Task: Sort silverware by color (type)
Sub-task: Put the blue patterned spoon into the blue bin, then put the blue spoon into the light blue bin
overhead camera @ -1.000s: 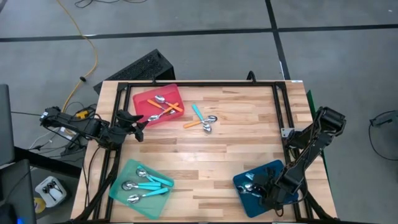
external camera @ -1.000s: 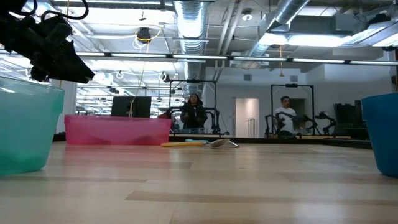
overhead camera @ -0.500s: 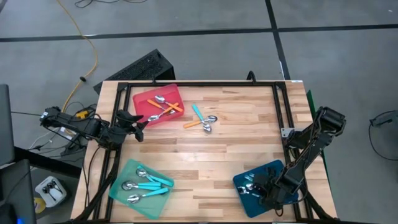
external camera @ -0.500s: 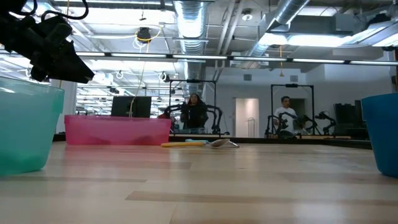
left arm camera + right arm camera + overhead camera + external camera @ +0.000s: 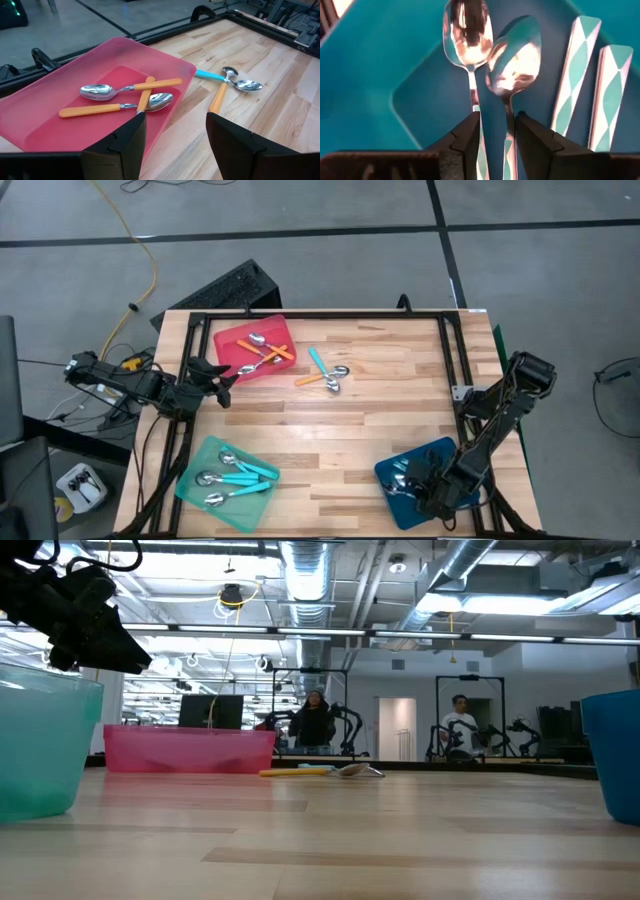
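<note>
My left gripper (image 5: 222, 375) (image 5: 175, 125) hovers open at the table's left edge, beside the red tray (image 5: 228, 340) (image 5: 150, 47), which holds three orange-handled spoons (image 5: 120, 107). An orange spoon (image 5: 310, 380) (image 5: 218, 97) and a turquoise spoon (image 5: 318, 360) (image 5: 210, 75) lie crossed on the bare wood at mid-table. My right gripper (image 5: 405, 478) (image 5: 497, 117) is low over the dark-blue tray (image 5: 440, 452), its fingers a little apart above two patterned-handled spoons (image 5: 512, 65) lying there. The mint-green tray (image 5: 200, 455) holds several turquoise spoons (image 5: 238, 477).
A black frame rail (image 5: 320, 315) runs along the far edge and down both sides of the table. Bare wood (image 5: 340, 435) lies between the three trays. In the low view the mint tray (image 5: 40, 740) and blue tray (image 5: 615, 755) stand near, with people in the room behind.
</note>
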Available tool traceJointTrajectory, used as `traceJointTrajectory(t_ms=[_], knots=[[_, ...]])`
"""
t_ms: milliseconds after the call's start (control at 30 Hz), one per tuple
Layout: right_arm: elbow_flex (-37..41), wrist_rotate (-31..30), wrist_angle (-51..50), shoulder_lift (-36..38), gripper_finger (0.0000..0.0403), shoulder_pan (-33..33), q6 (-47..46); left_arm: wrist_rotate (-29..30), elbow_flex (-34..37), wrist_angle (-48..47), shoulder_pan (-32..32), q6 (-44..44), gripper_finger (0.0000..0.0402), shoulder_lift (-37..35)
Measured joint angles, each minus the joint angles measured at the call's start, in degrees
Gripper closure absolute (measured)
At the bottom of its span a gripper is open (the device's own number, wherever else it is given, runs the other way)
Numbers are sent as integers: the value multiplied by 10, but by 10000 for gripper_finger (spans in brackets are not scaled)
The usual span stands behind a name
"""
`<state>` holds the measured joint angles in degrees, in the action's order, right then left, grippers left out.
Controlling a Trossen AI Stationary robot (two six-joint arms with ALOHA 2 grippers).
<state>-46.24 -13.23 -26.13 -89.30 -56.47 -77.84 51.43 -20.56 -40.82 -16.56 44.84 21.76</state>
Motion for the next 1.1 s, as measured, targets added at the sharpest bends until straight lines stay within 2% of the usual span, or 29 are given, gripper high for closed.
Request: traceJointTrajectory(t_ms=[300,800,933,1100], knots=[[-32,-1,-83,1,257,8,4,0,0,0,0,4,212,0],[-147,-7,-247,1,258,15,36,-1,0,0,0,4,212,0],[-177,-20,-249,1,259,28,75,-13,0,0,0,4,212,0],[-216,-32,-247,1,259,76,145,-17,0,0,0,4,212,0]])
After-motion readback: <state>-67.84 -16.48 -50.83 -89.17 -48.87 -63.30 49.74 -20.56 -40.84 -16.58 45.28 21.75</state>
